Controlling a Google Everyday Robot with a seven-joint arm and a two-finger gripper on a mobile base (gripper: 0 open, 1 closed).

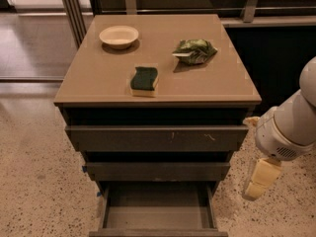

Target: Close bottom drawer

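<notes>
The bottom drawer (158, 215) is seen pulled out at the foot of the cabinet, at the lower edge of the view, with its flat grey floor and thin side walls exposed. Above it, 2 wider drawer fronts are stacked in steps: the middle drawer front (158, 171) and then the top drawer front (148, 138), which is marked with small white scratches. The counter (207, 85) on top carries 3 things: a cream bowl (119, 36) at the back left, a green and yellow sponge (144, 80) near the front centre, and a green bag (195, 51) at the back right. The claw (260, 179) is held to the right of the cabinet, apart from it, at about the height of the middle drawer front and pointing down over the speckled floor (34, 181). Whether the claw is open or closed cannot be told.
</notes>
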